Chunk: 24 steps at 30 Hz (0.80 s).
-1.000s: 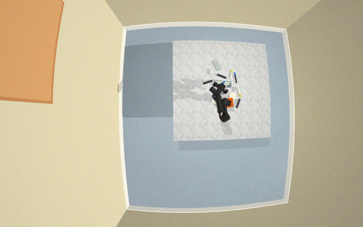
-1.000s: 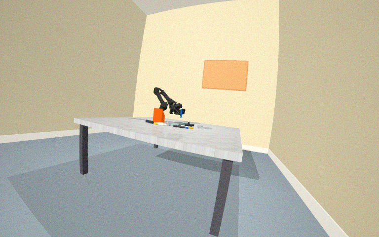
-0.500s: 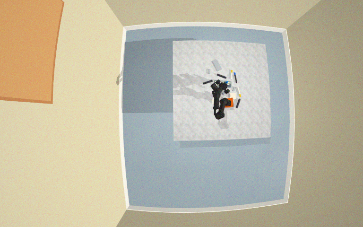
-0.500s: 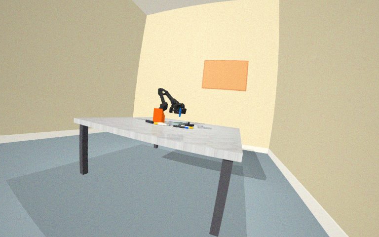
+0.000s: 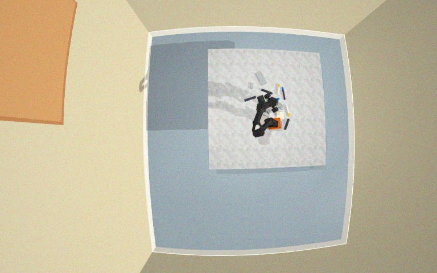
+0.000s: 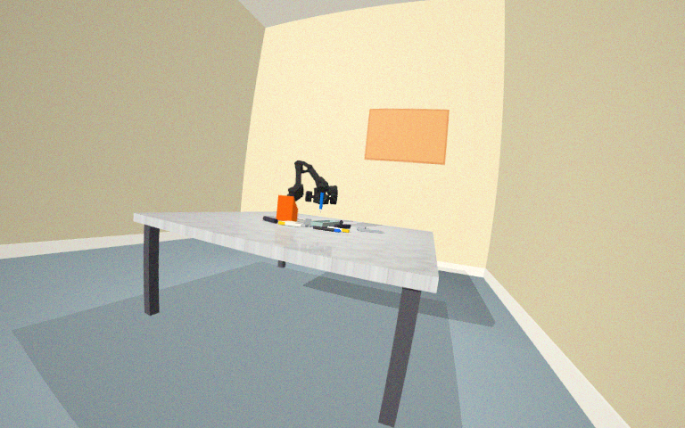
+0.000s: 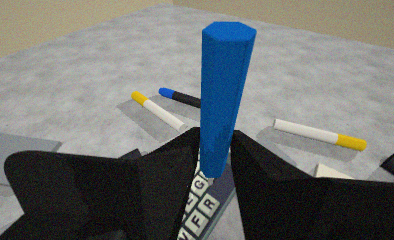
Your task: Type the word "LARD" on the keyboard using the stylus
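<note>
My gripper (image 5: 275,100) (image 6: 322,193) (image 7: 215,135) is shut on the blue stylus (image 5: 277,99) (image 6: 321,200) (image 7: 224,85), which stands close to upright between the fingers. In the exterior view the stylus's lower end hangs in the air above the keyboard (image 6: 325,223) (image 7: 209,204). In the wrist view the keys G, F and R show below the stylus, between the fingers; the black fingers hide most other keys. The stylus's lower end appears beside G, over the keyboard's dark bare part. In the top view the arm hides most of the keyboard.
An orange box (image 5: 275,125) (image 6: 286,208) stands near the arm's base. Around the keyboard lie a white pen with a yellow end (image 5: 287,110) (image 7: 309,132), another such pen (image 7: 161,114), a black pen with a blue end (image 5: 283,93) (image 7: 186,98) and a flat grey slab (image 5: 260,78) (image 7: 14,152).
</note>
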Tool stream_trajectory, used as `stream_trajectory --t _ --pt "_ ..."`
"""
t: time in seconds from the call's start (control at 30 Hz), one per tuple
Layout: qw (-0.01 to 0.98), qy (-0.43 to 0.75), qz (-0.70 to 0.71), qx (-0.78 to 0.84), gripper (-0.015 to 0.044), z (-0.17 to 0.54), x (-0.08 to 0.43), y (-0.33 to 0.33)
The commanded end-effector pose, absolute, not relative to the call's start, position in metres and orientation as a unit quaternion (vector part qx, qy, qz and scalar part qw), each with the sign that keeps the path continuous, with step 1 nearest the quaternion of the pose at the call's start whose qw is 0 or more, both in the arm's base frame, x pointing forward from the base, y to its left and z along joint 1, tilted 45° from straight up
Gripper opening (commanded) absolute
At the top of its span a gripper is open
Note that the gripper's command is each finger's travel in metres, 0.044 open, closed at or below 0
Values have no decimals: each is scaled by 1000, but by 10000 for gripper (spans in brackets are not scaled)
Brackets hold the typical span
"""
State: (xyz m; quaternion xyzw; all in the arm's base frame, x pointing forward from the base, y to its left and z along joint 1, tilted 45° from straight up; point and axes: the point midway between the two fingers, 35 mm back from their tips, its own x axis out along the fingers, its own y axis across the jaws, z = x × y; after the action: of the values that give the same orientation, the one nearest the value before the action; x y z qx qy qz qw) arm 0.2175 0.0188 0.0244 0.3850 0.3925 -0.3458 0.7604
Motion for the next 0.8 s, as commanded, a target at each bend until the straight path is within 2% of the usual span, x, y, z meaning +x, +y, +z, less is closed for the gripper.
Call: stream_trajectory --t 0.0,0.77 --pt "752 397 -356 387 0 23 218 17" --pt "752 397 -355 387 0 -2 212 40"
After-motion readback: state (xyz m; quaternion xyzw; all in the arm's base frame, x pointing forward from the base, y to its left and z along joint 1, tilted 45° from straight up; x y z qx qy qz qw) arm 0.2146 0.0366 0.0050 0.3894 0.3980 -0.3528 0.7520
